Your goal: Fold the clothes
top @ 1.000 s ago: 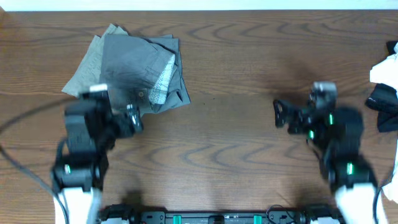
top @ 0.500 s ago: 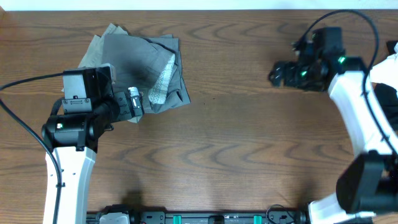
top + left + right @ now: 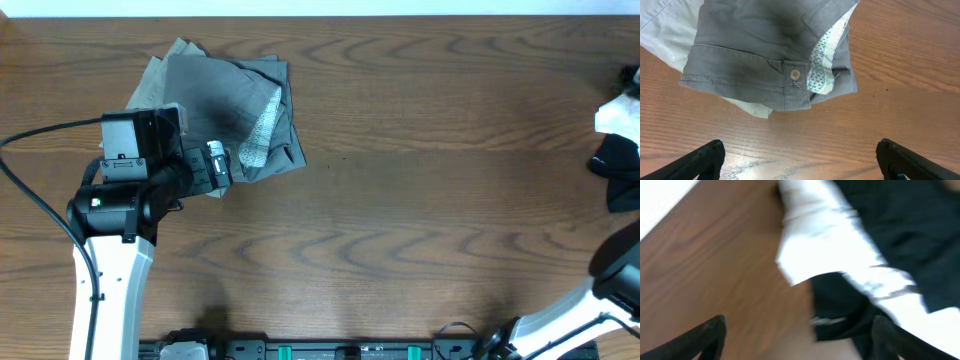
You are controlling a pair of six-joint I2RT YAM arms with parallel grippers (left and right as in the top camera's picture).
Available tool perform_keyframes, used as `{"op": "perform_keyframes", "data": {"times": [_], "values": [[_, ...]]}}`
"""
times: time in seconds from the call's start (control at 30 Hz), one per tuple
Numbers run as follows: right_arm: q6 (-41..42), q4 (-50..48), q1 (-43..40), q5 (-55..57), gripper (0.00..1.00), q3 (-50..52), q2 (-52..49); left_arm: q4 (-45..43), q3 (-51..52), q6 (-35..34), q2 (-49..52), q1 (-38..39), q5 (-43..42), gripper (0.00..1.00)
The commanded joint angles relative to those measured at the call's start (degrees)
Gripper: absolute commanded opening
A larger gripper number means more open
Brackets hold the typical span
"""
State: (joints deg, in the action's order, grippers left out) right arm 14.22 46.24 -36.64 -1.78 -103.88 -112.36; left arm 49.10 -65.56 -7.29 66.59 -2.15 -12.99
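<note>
On the wooden table, a pair of grey trousers lies bunched into a rough fold at the far left, with a paler cloth showing from beneath it along its left and far edges. The left wrist view shows the waistband facing the camera, with a pale button near its middle and a strip of patterned lining turned out to the right of it. The left gripper sits at the near edge of the trousers. Its two dark fingertips are spread wide over bare wood, with nothing between them and the cloth just ahead of them. At the right edge of the table lies a small heap of a white garment and a black garment, well apart from the trousers. From overhead only part of the right arm shows, in the near right corner. The right wrist view is blurred. It shows the right gripper with its fingers wide apart and empty, just short of the white garment and the black one overlapping it.
</note>
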Motion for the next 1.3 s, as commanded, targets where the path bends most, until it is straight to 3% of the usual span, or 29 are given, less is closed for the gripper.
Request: {"op": "perform_keyframes", "data": {"times": [0.0, 0.1, 0.27, 0.33, 0.9, 1.0, 1.03, 1.1, 1.13, 1.27], "values": [[1.1, -1.9, -4.3, 1.6, 0.87, -0.9, -3.7, 0.0, -1.2, -0.1, -0.1, 0.1, -0.3, 0.98], [-0.9, -4.4, -7.8, 1.6, 0.79, -0.9, -6.7, -0.3, -1.2, -0.1, -0.1, 0.1, -0.3, 0.98], [-1.6, -7.8, -10.7, 1.9, 0.77, -0.9, -10.8, -0.4, -1.2, -0.1, -0.1, 0.1, -0.3, 0.98], [-1.6, -9.4, -11.2, 2.0, 0.72, -0.9, -12.5, -0.5, -1.2, -0.1, 0.0, 0.1, -0.3, 0.98], [-1.0, -20.2, -11.2, 2.0, 0.69, -0.9, -22.7, -0.5, -1.2, -0.1, 0.0, 0.1, -3.3, 0.98], [-1.0, -21.0, -11.2, 2.0, 0.50, -0.9, -23.3, -0.5, -1.2, -0.1, 0.0, 0.1, -3.3, 0.98], [-1.0, -21.1, -11.2, 2.0, 0.39, -0.9, -23.3, -0.5, -1.2, -0.1, 0.0, 0.1, -3.3, 0.98], [-1.0, -21.2, -11.3, 1.9, 0.07, -1.0, -23.1, -0.5, -1.2, -0.1, 0.0, 0.1, -3.3, 0.98], [-1.0, -20.8, -11.4, 1.0, 0.01, -1.4, -22.9, -0.5, -1.2, -0.1, 0.0, 0.1, -3.3, 0.98], [-1.0, -19.9, -11.5, -3.7, 0.01, -2.2, -19.1, -0.5, -1.2, -0.1, 0.0, 0.1, -3.3, 0.98]]}}
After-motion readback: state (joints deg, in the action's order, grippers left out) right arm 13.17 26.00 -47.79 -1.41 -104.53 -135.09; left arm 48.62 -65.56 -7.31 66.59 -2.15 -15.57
